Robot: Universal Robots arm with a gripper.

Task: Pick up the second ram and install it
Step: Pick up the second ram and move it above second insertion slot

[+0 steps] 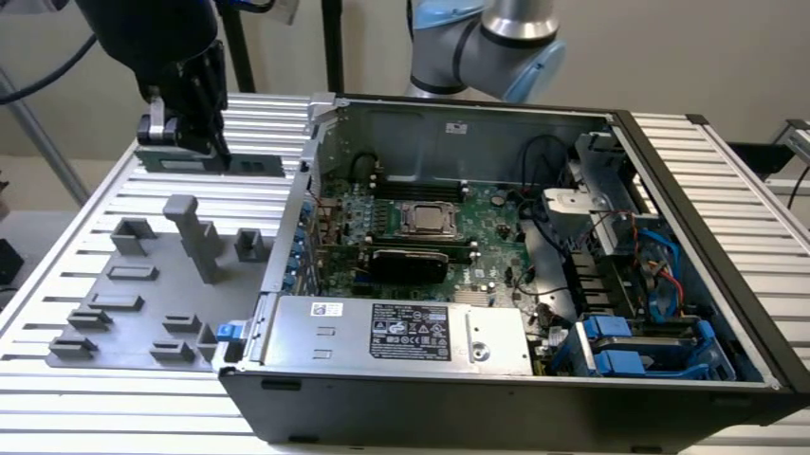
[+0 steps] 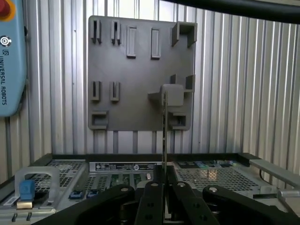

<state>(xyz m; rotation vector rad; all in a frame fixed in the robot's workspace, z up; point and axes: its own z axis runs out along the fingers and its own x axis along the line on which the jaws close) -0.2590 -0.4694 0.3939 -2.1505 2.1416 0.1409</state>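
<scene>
You are midway through: the pick looks done, the install is not. Your black two-finger gripper is closed down narrow on the second ram, a long, thin, flat green circuit-board stick, and pinches it across its flat faces.

The stick hangs level in the air outside the open black computer case, just beside the far end of the case wall on the exterior view's left, above the slatted metal table. The grey plastic holder plate with its upright blocks lies along that same case wall, and the stick is clear of it.

In the wrist view the stick shows edge-on as a thin line running out from between the fingers, with the plate beyond it. The green motherboard inside the case is well apart from the stick, so in my judgement seating it remains undone.
</scene>
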